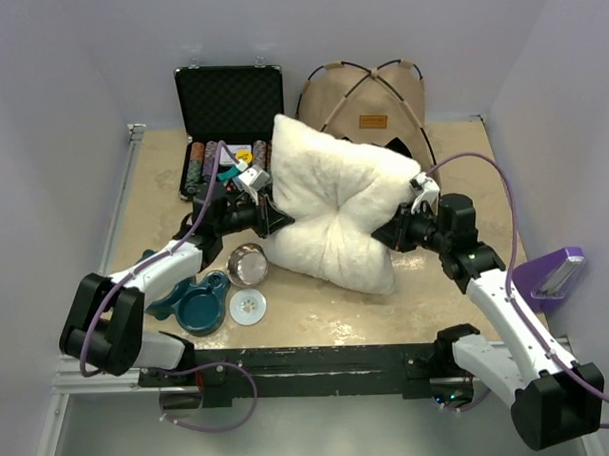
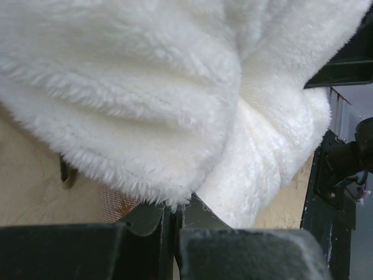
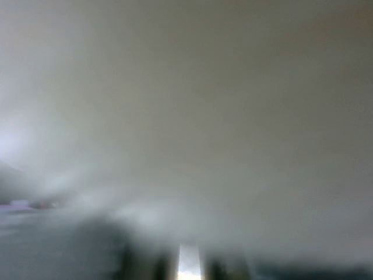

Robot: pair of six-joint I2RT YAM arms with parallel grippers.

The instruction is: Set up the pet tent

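While the pet tent (image 1: 365, 106) already stands poled-up at the far edge, the white pillow (image 1: 334, 212) hangs over the middle, not yet inside (left gripper (image 1: 274, 221) and right gripper (image 1: 393, 233) each pinch a side, fingers narrow). Far-left, the open black case (image 1: 228, 101) holds chips (image 1: 207, 161); near-left, the steel bowl (image 1: 248, 262) and teal dish (image 1: 199, 310) look empty.

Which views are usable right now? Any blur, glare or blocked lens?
Top external: sharp, evenly lit, soft shadows, no glare; the white furry pillow hides part of the pet tent. Left wrist: in focus, but the pillow fills most of the frame. Right wrist: fully blurred grey, nothing resolvable, lens seemingly blocked at close range.
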